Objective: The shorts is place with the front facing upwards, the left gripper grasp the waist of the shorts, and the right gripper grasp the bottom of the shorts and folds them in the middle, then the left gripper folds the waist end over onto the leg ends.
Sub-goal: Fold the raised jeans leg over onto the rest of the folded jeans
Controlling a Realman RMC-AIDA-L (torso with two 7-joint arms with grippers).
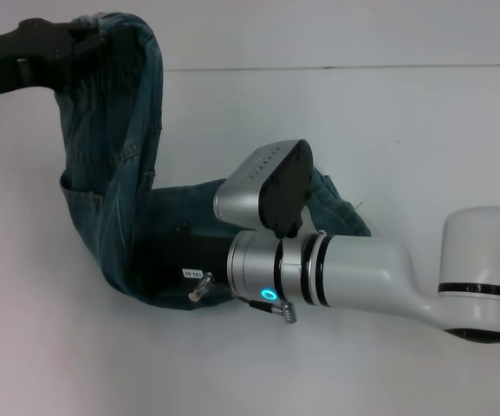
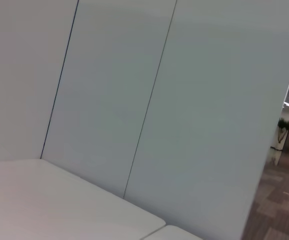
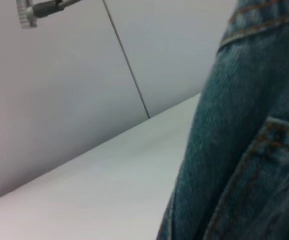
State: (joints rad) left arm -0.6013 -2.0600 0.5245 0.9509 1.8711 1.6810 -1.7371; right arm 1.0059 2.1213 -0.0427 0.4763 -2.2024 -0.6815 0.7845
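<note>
At ten o'clock the left gripper (image 1: 89,39) lifts the clamped shorts (image 1: 115,156) off the desk (image 1: 405,130), apparently mid-fold, next carrying them toward the leg ends under the right gripper (image 1: 193,277), whose grip cannot be told.

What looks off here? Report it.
Nothing is damaged or spilled. The shorts hang mid-fold: the left gripper holds one end up, and the other end lies on the table under the right gripper.

White table (image 1: 423,121), panelled wall (image 2: 109,100) (seamed).
</note>
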